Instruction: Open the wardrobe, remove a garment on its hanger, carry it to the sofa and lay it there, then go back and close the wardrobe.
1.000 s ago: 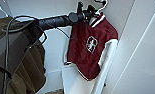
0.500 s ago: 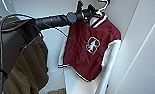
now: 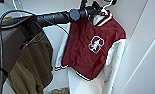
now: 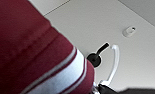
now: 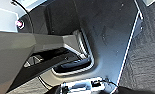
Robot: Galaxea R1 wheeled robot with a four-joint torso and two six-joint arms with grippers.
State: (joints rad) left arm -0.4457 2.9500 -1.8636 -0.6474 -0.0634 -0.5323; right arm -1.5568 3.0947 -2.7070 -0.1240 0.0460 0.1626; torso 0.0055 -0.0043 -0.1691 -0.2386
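Maroon fabric with white sleeves hangs before us: the garment [image 3: 93, 47] dangles from our left arm [image 3: 58, 17], which reaches in from the left of the head view and ends at the left gripper [image 3: 94, 8] near the collar. Its white chest emblem faces us, and the striped hem hangs on a slant, lower on one side. The hanger [image 3: 106, 5] rises above the collar, its thin white hook curving upward beside the gripper. From the left wrist, we see that hook [image 4: 113, 65] close against a pale surface, with the striped maroon-and-white collar [image 4: 68, 75] just next to it. Our left fingers are only slightly spread, and most likely they clasp the hanger. An olive-brown jacket [image 3: 33, 67] hangs nearby, left of the garment. White wardrobe [image 3: 140, 37] panels stand behind and to the right. Our right wrist looks down on the robot's own dark base [image 5: 105, 32] and grey carpet [image 5: 145, 62].
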